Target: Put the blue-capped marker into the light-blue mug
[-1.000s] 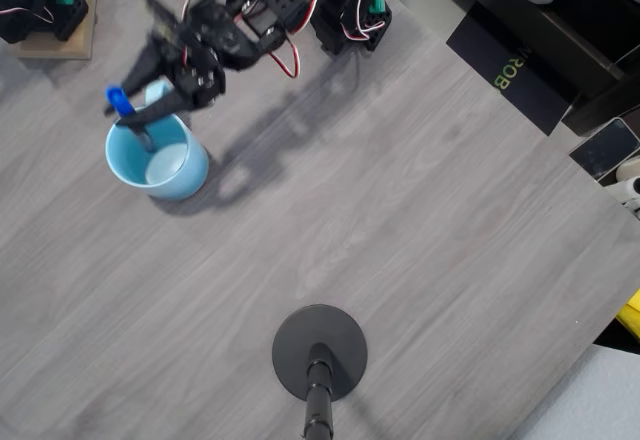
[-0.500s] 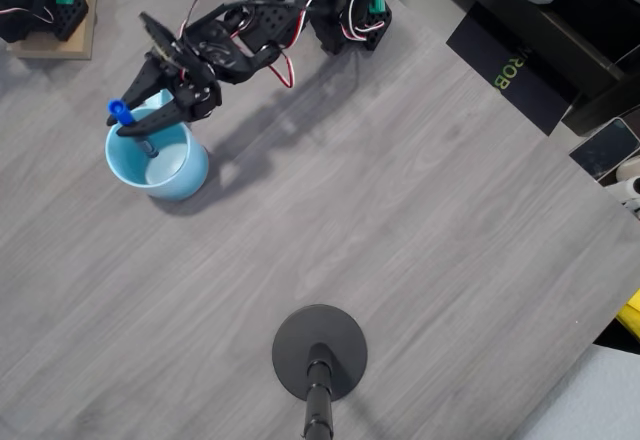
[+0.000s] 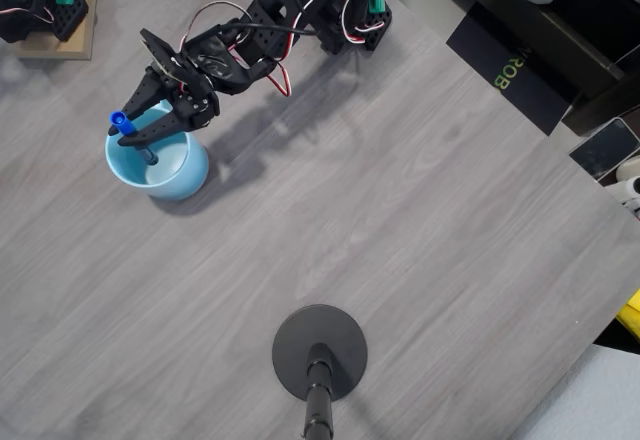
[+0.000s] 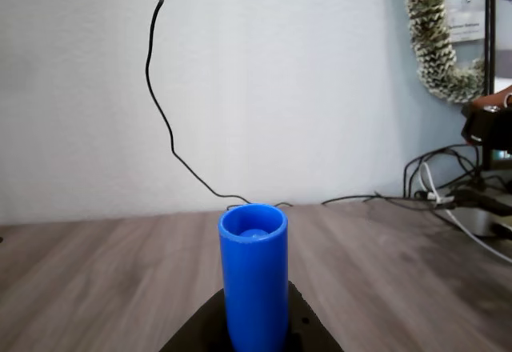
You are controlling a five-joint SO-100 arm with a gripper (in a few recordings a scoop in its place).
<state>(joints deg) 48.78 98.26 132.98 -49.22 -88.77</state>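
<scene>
One blue-capped marker [image 3: 128, 132] and one light-blue mug [image 3: 160, 165] are seen on the grey wood-grain table [image 3: 400, 220], along with a single black arm reaching in from the top edge of the overhead view. One round black stand base [image 3: 320, 351] with a pole sits near the bottom edge, well apart from the mug.

The gripper [image 3: 135, 128] is positioned over the upper left rim of the mug in the overhead view. Its two dark fingers are drawn in narrowly around the marker, one on each side of the barrel — the marker is held between them. The bright blue cap points up and to the left, just outside the mug's rim, while the dark barrel slants down into the mug's opening, its lower end seen against the pale inner floor. Whether that end touches the bottom cannot be told.

In the wrist view the marker's blue cap [image 4: 254, 284] stands upright in the centre, seen from slightly above so that its hollow top shows; a dark part of the gripper is seen at its foot. Behind it the table surface runs back to a pale wall, with a thin black cable [image 4: 164, 112] hanging down the wall — and a cluster of further cables at the right edge.
</scene>
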